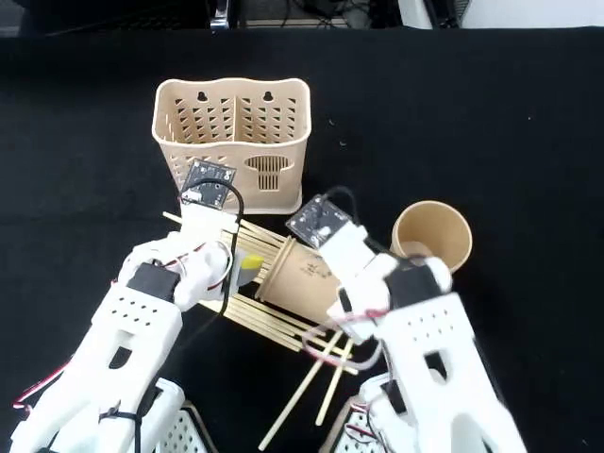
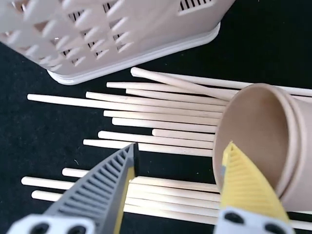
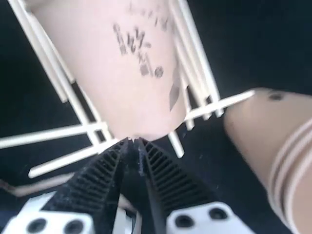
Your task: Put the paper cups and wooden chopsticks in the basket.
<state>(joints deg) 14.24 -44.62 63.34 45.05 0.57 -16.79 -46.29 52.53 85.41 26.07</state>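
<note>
On the black bench (image 1: 528, 113), just in front of the basket (image 1: 231, 142), a tipped paper cup (image 1: 300, 276) lies on its side across a loose spread of wooden chopsticks (image 2: 161, 109); a second paper cup (image 1: 432, 236) stands upright beside it, apart from the basket. Nothing is in the basket yet as far as can be seen. Cups look light and thin-walled and would likely crush under a hard squeeze, so pinching the rim, one finger inside the mouth, seems best. Chopsticks are stiff, thin and round, likely to roll or slip; grab a few mid-length, across the bundle. Left claw (image 2: 180, 146) is spread wide and holds nothing: it hangs low over the chopsticks, with the yellow finger at the mouth of the tipped cup and the grey finger over the sticks. Right claw (image 3: 132, 142) has its fingers closed together with only a slit between, tips right at the narrow base end of the tipped cup. Cannot tell if it pinches any of the cup.
</note>
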